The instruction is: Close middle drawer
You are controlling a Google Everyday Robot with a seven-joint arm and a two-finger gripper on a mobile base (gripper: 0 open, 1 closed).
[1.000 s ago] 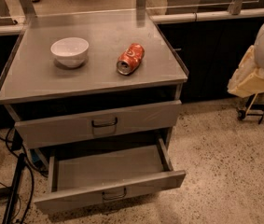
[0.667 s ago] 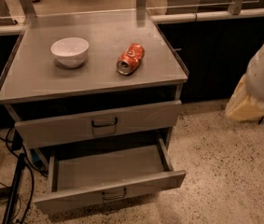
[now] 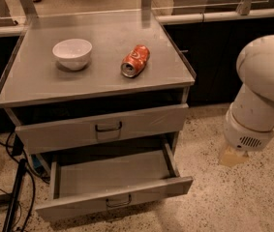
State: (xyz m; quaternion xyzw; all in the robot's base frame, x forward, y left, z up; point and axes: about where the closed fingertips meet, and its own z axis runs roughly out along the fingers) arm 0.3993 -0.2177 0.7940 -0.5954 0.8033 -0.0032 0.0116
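The middle drawer (image 3: 112, 178) is pulled far out of the grey steel cabinet. It is long and shallow with low side walls, its inside is bare, and its narrow front panel (image 3: 114, 200) has a small dark loop handle at the centre. Above it the taller-fronted drawer (image 3: 105, 128) stands slightly out. My gripper's beige end is in view. Above it a thick white arm segment (image 3: 260, 95) shows at the right, beside the cabinet and apart from the drawer.
A white bowl (image 3: 72, 53) and a crushed orange can (image 3: 135, 61) lie on the cabinet top (image 3: 102, 81). Black cables and a dark stand (image 3: 15, 197) run along the floor at the left. Speckled floor (image 3: 238, 202) lies in front and to the right.
The white arm has moved further into view at the right and down towards the floor. The drawers, bowl and can have not moved.
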